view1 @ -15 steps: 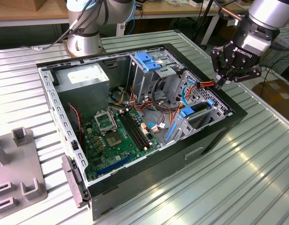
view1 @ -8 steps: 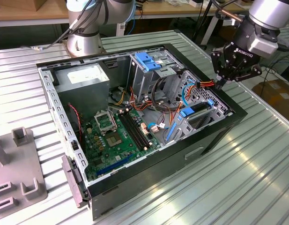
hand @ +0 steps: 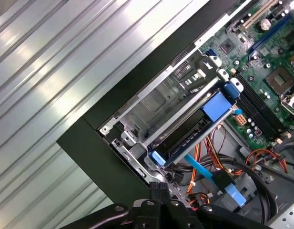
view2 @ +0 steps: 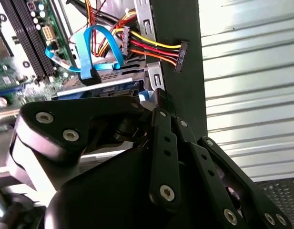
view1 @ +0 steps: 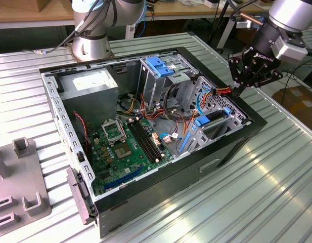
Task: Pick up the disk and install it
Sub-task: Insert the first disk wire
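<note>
The disk (view1: 214,126) stands on edge in the drive bay at the open computer case's corner on the exterior view's right, with light-blue rail tabs at its ends. Both wrist views show it there (hand: 185,138), (view2: 106,90), seated in the metal bay. My gripper (view1: 237,90) hovers just above the case's black rim (view1: 247,114), beside that bay. Its fingers are shut with nothing between them, and the tips meet (view2: 158,98) above the rim (hand: 158,188). A red, yellow and black power cable (view2: 156,50) drapes over the rim beside the fingertips.
The case holds a green motherboard (view1: 125,147), a grey power-supply box (view1: 90,86) and an upright metal cage with a blue top (view1: 163,68). A blue data cable (view2: 89,52) loops near the disk. A grey fixture (view1: 19,187) stands on the ribbed metal table (view1: 257,192).
</note>
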